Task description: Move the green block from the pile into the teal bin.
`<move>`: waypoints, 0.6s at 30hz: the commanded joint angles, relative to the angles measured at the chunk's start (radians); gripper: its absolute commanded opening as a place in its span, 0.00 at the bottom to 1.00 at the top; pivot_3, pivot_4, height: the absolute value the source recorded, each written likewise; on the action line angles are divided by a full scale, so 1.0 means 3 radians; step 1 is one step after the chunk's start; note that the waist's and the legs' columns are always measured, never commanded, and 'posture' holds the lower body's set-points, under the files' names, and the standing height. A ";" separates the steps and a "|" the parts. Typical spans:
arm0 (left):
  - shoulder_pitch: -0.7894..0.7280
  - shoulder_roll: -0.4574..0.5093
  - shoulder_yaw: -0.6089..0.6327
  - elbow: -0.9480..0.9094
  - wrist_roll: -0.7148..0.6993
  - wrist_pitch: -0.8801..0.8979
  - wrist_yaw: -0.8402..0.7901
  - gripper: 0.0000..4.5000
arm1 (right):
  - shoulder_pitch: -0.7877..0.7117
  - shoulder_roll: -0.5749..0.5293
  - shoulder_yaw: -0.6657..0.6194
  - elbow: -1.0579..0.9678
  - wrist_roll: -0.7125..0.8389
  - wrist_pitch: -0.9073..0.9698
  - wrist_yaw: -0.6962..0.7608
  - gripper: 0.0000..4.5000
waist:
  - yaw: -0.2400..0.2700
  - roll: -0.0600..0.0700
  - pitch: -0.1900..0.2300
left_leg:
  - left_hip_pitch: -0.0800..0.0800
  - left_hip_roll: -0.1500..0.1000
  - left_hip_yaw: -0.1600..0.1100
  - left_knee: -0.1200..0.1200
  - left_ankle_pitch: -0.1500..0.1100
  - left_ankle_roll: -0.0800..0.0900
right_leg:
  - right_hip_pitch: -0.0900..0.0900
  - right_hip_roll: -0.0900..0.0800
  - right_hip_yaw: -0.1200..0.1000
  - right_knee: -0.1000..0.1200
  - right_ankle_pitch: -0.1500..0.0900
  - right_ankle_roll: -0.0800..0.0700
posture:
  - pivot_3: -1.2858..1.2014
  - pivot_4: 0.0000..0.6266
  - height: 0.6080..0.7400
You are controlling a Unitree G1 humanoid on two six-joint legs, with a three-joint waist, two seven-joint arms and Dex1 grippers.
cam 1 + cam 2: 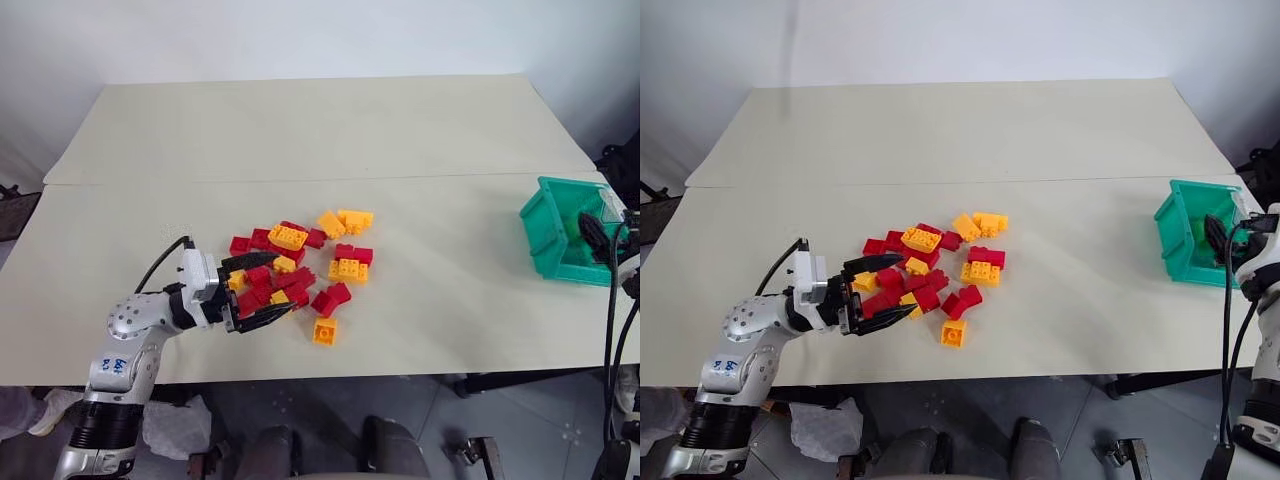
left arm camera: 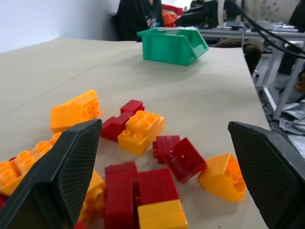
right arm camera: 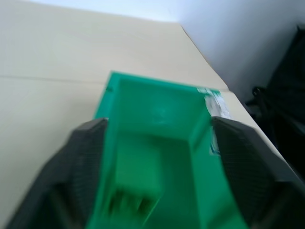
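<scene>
The teal bin (image 1: 548,232) stands at the table's right edge. My right gripper (image 1: 592,234) hangs over its open top. In the right wrist view its fingers (image 3: 86,157) stand wide apart, open, above the bin's floor (image 3: 162,109). The green block (image 3: 136,177) shows blurred between and below them, inside the bin, with neither finger clearly touching it. The pile (image 1: 300,265) of red and yellow bricks lies mid-table. My left gripper (image 1: 283,286) is open at the pile's left side, its fingers (image 2: 71,167) straddling several red and yellow bricks without gripping any.
A lone yellow brick (image 1: 324,332) lies near the table's front edge. A seam (image 1: 300,182) runs across the table between its two boards. Cables (image 1: 612,300) hang by the right arm. Beyond the bin, a seated person (image 2: 138,16) and cluttered desks.
</scene>
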 commanded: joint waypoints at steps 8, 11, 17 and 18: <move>0.0187 0.0289 0.0382 0.0151 0.0211 -0.0241 0.0117 1.00 | 0.0418 -0.0233 0.0131 -0.0885 0.0677 -0.0278 0.1382 1.00 | 0.0001 0.0000 0.0000 | 0.0000 0.0003 0.0000 0.0000 0.0000 0.0000 | 0.0001 0.0001 -0.0003 -0.0001 0.0000 0.0000 | 0.52 0.24 1.00; 0.0275 0.0378 0.0433 0.0213 0.0290 -0.0289 0.0126 1.00 | 0.0608 -0.0205 0.0250 -0.1126 0.0760 -0.0321 0.1624 1.00 | 0.0008 0.0000 0.0000 | 0.0001 0.0002 -0.0002 0.0000 0.0000 0.0001 | 0.0002 0.0000 -0.0003 -0.0001 0.0000 0.0000 | 0.52 0.24 1.00; 0.0537 0.0498 0.0585 0.0212 0.0277 -0.0436 0.0058 1.00 | 0.1401 -0.0192 0.0720 -0.1598 0.0679 -0.0626 0.2330 1.00 | 0.0057 -0.0001 0.0001 | 0.0000 0.0004 -0.0007 0.0000 -0.0001 -0.0001 | 0.0002 0.0000 -0.0008 -0.0001 0.0000 0.0000 | 0.52 0.24 1.00; 0.0610 0.0516 0.0604 0.0168 0.0291 -0.0452 0.0062 1.00 | 0.1474 -0.0168 0.0768 -0.1589 0.0653 -0.0721 0.2378 1.00 | 0.0065 -0.0001 0.0001 | 0.0001 0.0004 -0.0007 0.0000 -0.0002 -0.0001 | 0.0003 0.0000 -0.0008 -0.0001 0.0000 0.0000 | 0.52 0.24 1.00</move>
